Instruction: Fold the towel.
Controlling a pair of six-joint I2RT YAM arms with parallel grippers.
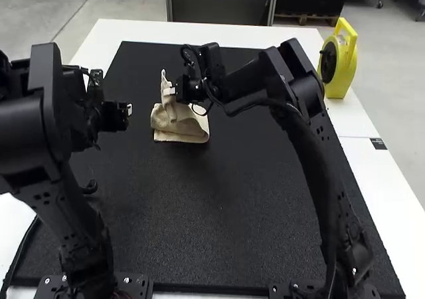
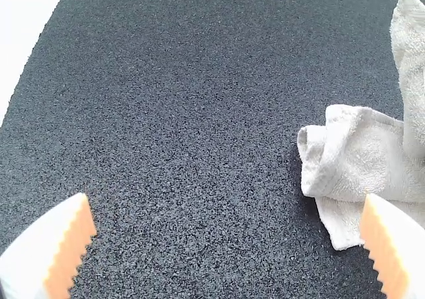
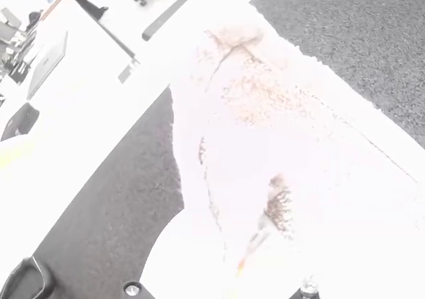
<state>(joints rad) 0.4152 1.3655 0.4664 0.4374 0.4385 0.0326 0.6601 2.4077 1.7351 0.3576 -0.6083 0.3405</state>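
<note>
Huge glare in the right wrist view, the towel [image 3: 299, 146] washed out almost completely! Gentler brightness in the left wrist view, soft shadow edging the towel; high view, moderate light, table [image 1: 133, 31] gleaming.

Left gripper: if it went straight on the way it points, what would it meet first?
Most likely the dark mat ahead of the left gripper; the towel lies off to one side of that line, though depth is unclear.

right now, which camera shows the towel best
The high view: it takes in the towel from its raised tip to the folded part on the black mat, with the right gripper holding it up. The left wrist view shows folds closer but crops it; the right wrist view shows cloth very near, also cropped.
</note>
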